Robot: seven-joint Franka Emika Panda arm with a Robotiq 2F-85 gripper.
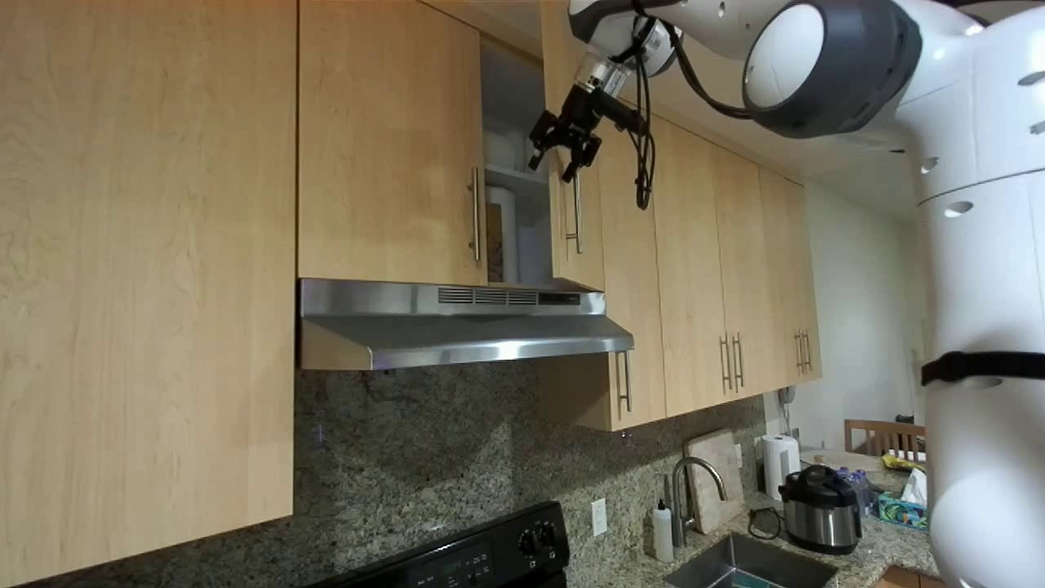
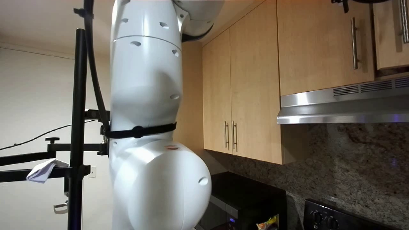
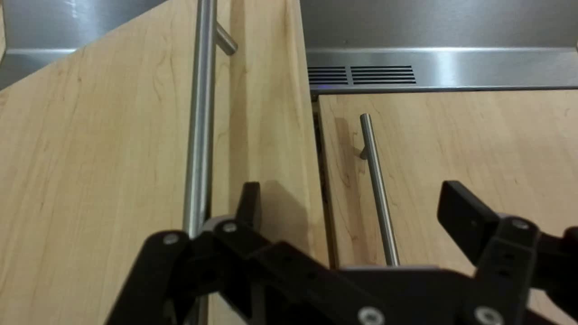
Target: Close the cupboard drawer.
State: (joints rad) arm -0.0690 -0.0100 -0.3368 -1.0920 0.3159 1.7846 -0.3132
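Note:
The cupboard drawer is a light-maple wall-cabinet door [image 1: 584, 245] above the range hood, standing partly open in an exterior view. White shelves [image 1: 518, 181] show beside it. The door [image 2: 389, 41] also shows in an exterior view at the right edge. In the wrist view, which looks upside down, the door [image 3: 122, 149] fills the left, with its silver bar handle [image 3: 201, 122]. My gripper [image 3: 356, 210] is open and empty. Its left finger is over the door's free edge beside the handle; touching cannot be told. The gripper [image 1: 552, 169] is in front of the door. The inner face is hidden.
The neighbouring shut cabinet door [image 1: 392, 147] has its own bar handle [image 3: 379, 189]. The steel range hood [image 1: 457, 327] juts out below. Longer maple doors [image 1: 686, 269] run along the wall. Below are a black stove [image 1: 490, 555], a sink [image 1: 751, 563] and a cooker [image 1: 820, 514].

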